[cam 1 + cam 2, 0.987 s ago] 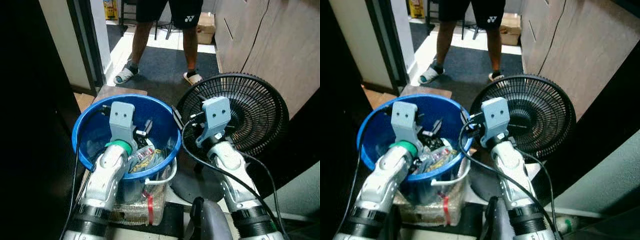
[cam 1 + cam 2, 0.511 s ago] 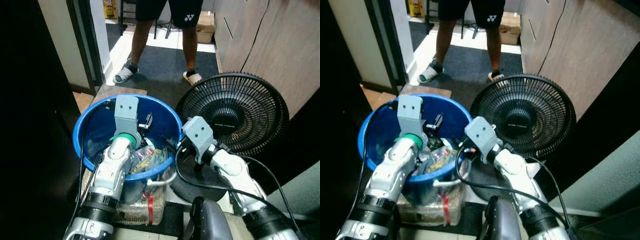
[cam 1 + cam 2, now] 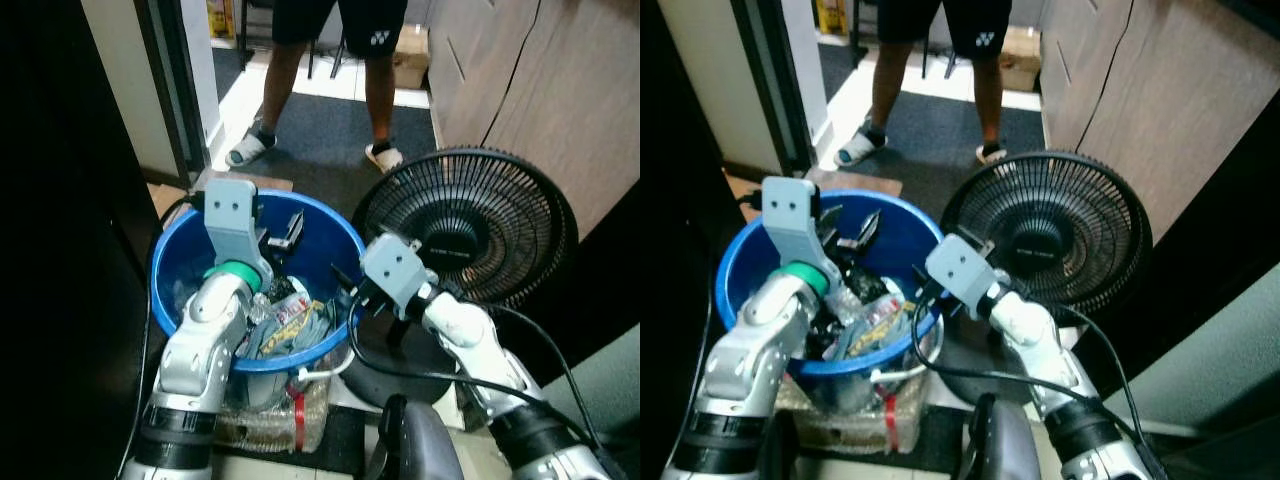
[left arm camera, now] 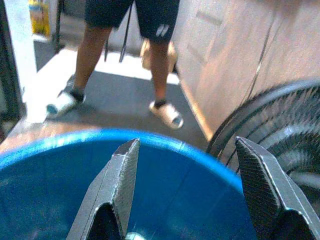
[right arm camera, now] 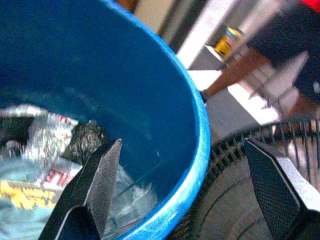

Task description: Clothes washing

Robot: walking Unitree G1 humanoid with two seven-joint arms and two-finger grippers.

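blue basin [image 3: 175,265]: crumpled wrappers [image 3: 290,318] | left gripper [image 4: 187,192] jaws apart | right gripper [image 5: 192,187] apart astride rim

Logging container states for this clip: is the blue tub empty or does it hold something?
Not empty. The blue tub stands upright with crumpled wrappers and packets lying in its bottom.

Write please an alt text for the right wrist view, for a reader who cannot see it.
The right gripper, fingers wide apart, straddles the rim of a blue bucket. Inside lie crumpled wrappers; outside stands a black fan, with a person's legs blurred beyond.
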